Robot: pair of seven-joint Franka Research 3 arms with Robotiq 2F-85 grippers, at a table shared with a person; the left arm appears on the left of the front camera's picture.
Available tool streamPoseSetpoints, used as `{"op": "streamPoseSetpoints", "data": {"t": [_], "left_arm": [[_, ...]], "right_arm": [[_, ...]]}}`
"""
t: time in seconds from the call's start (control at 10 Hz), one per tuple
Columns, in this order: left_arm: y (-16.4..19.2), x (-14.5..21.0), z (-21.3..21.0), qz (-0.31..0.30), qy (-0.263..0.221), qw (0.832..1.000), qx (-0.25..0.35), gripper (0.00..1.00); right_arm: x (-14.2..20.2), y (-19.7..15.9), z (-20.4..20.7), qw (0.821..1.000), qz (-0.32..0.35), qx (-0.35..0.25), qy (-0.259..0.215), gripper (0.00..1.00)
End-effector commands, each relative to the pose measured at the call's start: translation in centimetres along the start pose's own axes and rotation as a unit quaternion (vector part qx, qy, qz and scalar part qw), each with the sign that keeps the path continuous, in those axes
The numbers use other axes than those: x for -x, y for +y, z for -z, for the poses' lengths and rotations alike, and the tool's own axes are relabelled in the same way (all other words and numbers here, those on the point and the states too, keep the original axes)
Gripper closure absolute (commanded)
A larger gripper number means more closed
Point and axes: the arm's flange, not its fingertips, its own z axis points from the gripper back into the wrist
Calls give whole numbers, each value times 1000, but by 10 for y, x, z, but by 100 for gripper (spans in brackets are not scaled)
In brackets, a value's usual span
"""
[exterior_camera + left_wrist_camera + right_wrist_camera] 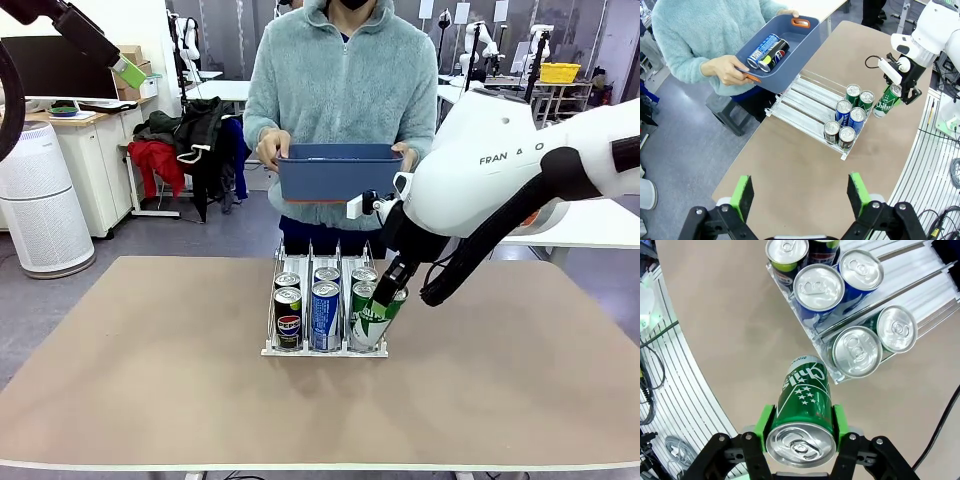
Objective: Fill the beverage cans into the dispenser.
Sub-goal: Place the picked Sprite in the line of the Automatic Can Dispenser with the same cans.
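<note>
right fingers (765, 423) clamp a tilted green can (805, 396) beside the dispenser (805, 98); left fingers (744, 196) spread wide

Green can (376, 318) partly hides dispenser's (305, 351) right-lane cans (364, 276)

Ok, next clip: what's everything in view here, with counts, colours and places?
table: one, tan.
dispenser: one, white and clear, mid-table.
racked cans: six, green, blue and black, two per lane.
held can: one, green, tilted off the dispenser's front corner.
bin: one, dark blue, in the person's hands.
binned cans: two, blue-white and black, in the bin.
person's hands: two, on the bin's ends.
left gripper: open, high above the table.
right gripper: shut on the held can.
</note>
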Motion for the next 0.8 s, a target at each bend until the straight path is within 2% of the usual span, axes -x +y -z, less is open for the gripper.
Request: {"op": "streamPoseSetpoints", "data": {"t": [0.0,0.3,0.7], "left_arm": [[1,0,1,1,-4,1000,-1,0],[1,0,1,1,-4,1000,-1,0],[1,0,1,1,-4,1000,-1,0]], "right_arm": [[-6,-14,7,1000,-13,21,-16,41],[-16,-35,9,998,-30,51,-18,41],[-30,-52,8,996,-48,43,-68,41]]}}
